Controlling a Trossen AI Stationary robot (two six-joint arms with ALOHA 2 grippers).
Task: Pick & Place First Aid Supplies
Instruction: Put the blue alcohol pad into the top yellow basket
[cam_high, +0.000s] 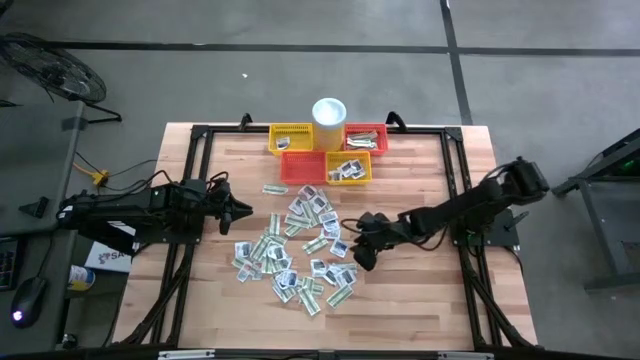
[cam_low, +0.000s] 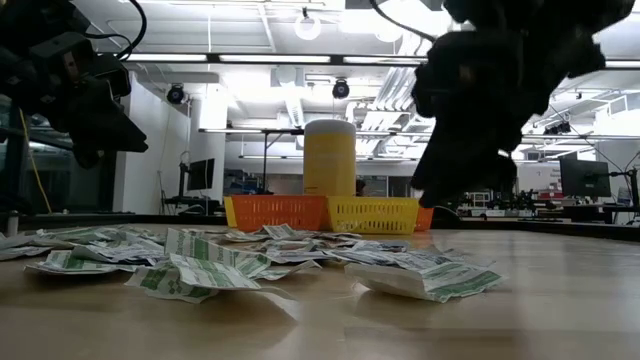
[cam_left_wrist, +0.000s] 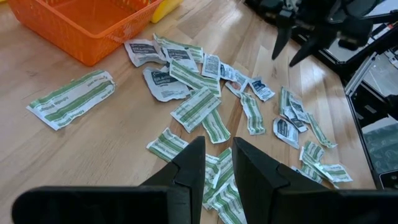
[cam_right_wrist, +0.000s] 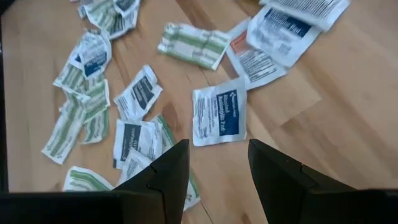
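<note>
1. Wooden planks make up the table, which is framed by black bars and stands on a grey floor.
2. Ceiling lights, desks and screens are seen in the room behind the table in the low view.
3. The first aid supplies are spread in a loose pile in the middle of the table, white and green packets lying flat, some on top of others.
4. Four baskets, yellow and red-orange, are set at the far edge, and a yellow tub with a white lid stands among them. A few packets are seen inside some baskets.
5. The left gripper is held just left of the pile, above the wood. Its fingers are set a small way apart, with nothing between them.
6. The right gripper is held at the right edge of the pile. Its fingers are set wider apart and are empty too. A white and blue packet lies just ahead of them.
7. Both arms are only dark shapes in the low view, so the fingers cannot be made out there.
8. The print on the packets is too small to be read from above; only the wrist views show it closer.
9. The baskets are partly hidden behind the pile in the low view.
</note>
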